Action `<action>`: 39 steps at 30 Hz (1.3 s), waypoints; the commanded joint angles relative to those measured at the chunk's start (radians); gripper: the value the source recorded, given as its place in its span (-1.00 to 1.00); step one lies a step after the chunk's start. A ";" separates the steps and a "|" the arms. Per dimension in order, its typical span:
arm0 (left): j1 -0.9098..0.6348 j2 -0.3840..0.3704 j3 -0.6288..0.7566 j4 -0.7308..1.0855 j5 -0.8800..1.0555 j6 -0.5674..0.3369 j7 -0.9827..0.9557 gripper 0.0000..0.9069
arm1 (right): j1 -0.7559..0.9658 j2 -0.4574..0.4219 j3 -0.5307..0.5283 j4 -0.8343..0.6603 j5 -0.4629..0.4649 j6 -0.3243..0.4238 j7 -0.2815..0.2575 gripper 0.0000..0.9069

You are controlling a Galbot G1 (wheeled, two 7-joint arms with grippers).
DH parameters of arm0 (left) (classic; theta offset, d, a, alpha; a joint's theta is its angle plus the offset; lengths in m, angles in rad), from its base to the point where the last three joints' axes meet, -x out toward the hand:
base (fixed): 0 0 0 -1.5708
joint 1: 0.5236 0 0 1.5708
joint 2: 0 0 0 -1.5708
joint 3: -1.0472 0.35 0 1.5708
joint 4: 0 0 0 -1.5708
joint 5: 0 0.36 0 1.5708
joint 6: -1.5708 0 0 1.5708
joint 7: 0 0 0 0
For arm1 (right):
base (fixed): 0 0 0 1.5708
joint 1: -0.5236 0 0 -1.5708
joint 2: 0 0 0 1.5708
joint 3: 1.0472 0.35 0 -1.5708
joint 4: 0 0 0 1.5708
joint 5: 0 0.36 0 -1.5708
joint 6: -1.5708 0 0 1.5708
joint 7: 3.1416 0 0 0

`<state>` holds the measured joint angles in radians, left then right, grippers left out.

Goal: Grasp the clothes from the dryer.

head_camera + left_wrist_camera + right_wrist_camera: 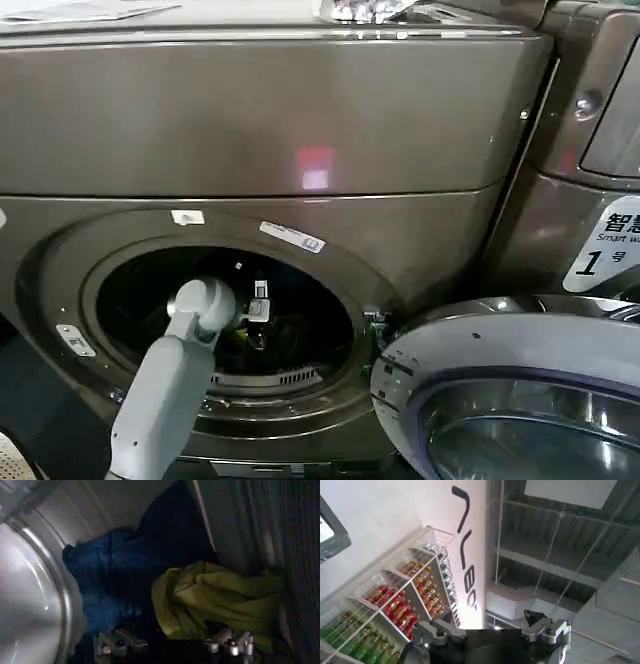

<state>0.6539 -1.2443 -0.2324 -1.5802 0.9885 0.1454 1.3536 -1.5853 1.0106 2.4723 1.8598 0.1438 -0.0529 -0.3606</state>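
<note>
Inside the dryer (300, 130), head view shows the left gripper (258, 318) past the porthole. Left wrist view adds the clothes (220, 600) beside a blue garment (110, 575), fingers (120, 642) spread, empty. Right gripper (492, 632) spread, facing a drinks shelf (395, 605).

One bronze-grey dryer (250, 130) is filling the centre of the head view, with one open door (520, 400) at lower right. Two garments are lying in the drum: one lime clothes (220, 600) and one blue cloth (110, 575)
</note>
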 commanded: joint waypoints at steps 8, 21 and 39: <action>-0.033 0.009 0.002 0.127 -0.016 0.018 -0.003 1.00 | 0.013 0.011 -0.024 0.027 0.002 0.002 -0.006 1.00; -0.082 -0.019 0.016 0.222 -0.019 0.010 -0.003 1.00 | 0.014 0.015 -0.027 0.042 0.005 0.001 -0.011 1.00; -0.092 -0.022 0.038 0.253 -0.053 0.028 -0.004 -0.77 | 0.014 0.013 -0.033 0.044 0.006 0.005 -0.010 1.00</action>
<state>0.5615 -1.2672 -0.1988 -1.3453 0.9475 0.1631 1.3503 -1.5714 1.0241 2.4392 1.9042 0.1493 -0.0488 -0.3707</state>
